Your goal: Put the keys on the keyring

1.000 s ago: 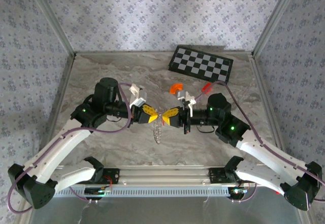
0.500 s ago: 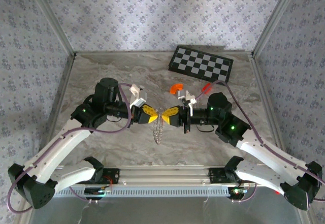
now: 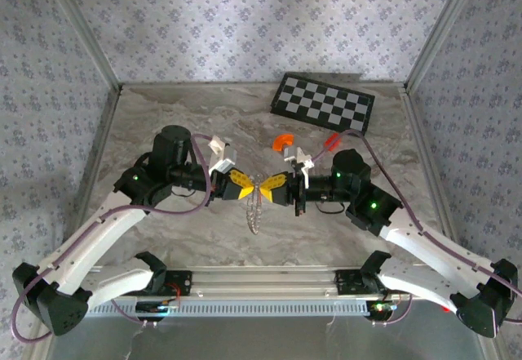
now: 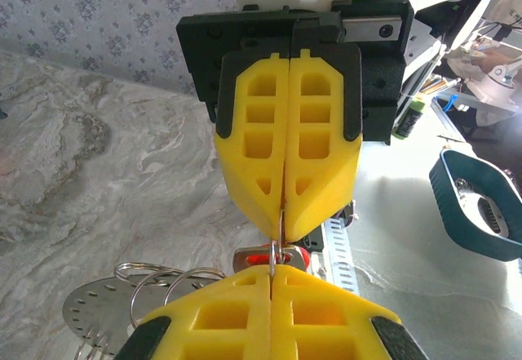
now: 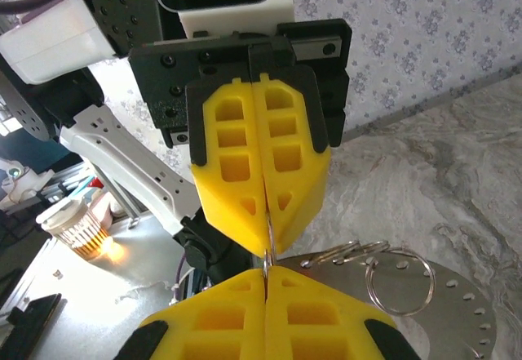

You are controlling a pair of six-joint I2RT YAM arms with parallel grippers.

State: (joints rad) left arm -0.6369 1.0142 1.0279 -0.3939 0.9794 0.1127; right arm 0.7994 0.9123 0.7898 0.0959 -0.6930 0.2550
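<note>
The keyring [image 3: 255, 213] hangs low at the middle of the tabletop [image 3: 163, 115], at 6 o'clock under the two grippers. It is a stiff metal disc with loose rings, so it will swing and slip. Its wire is the best place to hold.

The left gripper [image 3: 249, 186] and right gripper [image 3: 263, 185] meet tip to tip. Each is squeezed tight on its own thin ring wire. There is one tiny red bit right at the tips. It is small and easy to drop.

Farther back, at 1 o'clock, are an orange arc [image 3: 282, 140] and a red brick [image 3: 330, 140]. Past them lies a checkered board [image 3: 323, 104]. The tabletop looks like smooth grey marble. Flowery walls [image 3: 245, 17] stand around it.
</note>
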